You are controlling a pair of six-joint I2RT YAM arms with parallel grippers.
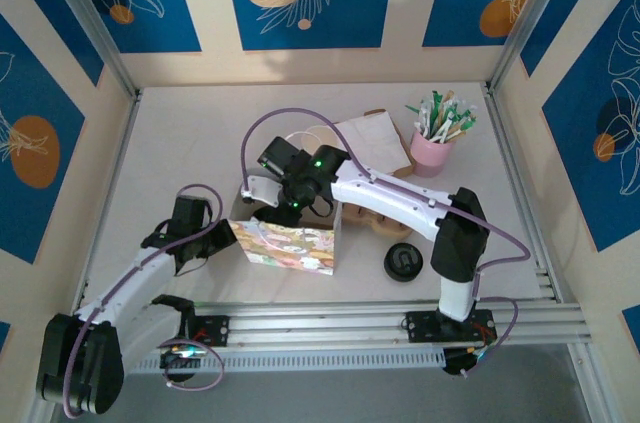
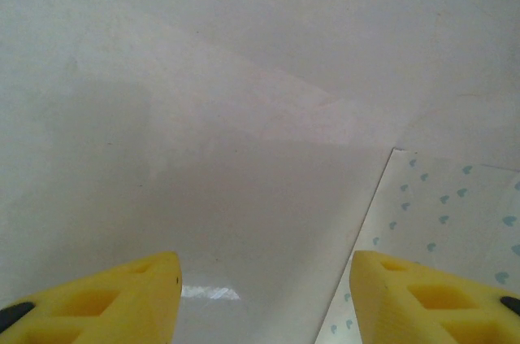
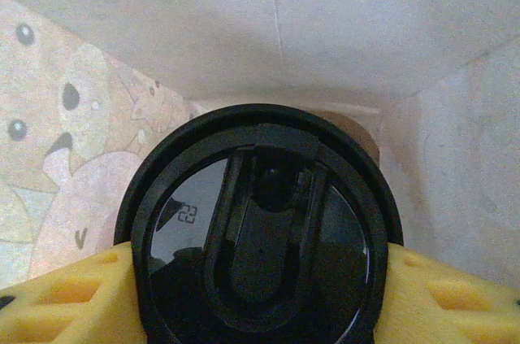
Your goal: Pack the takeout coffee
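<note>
While the right arm is extending from its base toward the middle of the surface (image 1: 180, 143), the right claw (image 1: 272, 205) is hanging over the open top of a patterned gift bag (image 1: 290, 246) that is standing near the front rail. In the right wrist view, its yellow fingers (image 3: 65, 303) are pressing against both sides of the takeout coffee (image 3: 260, 238), gripping it just under the rim of the round black lid. The cup body is lying hidden beneath that lid. The coffee is sitting inside the bag: a cartoon-printed wall is rising at its left, and plain pale walls are closing in behind it and at its right. Whether the cup is resting on the bag's floor cannot be told.

The left claw (image 1: 222, 235) is sitting just beside the left end of the bag. In the left wrist view, its two fingers are standing apart with nothing between them, so this claw is open and holding nothing. Pale material is showing beyond the fingertips, and a sheet printed with small blue hearts (image 2: 455, 222) is showing at the lower right.

A loose black lid (image 1: 403, 263) is lying flat to the right of the bag, apart from it. A pink cup (image 1: 433, 151) holding sticks is standing toward the far right, with a brown paper piece (image 1: 375, 143) lying beside it.
</note>
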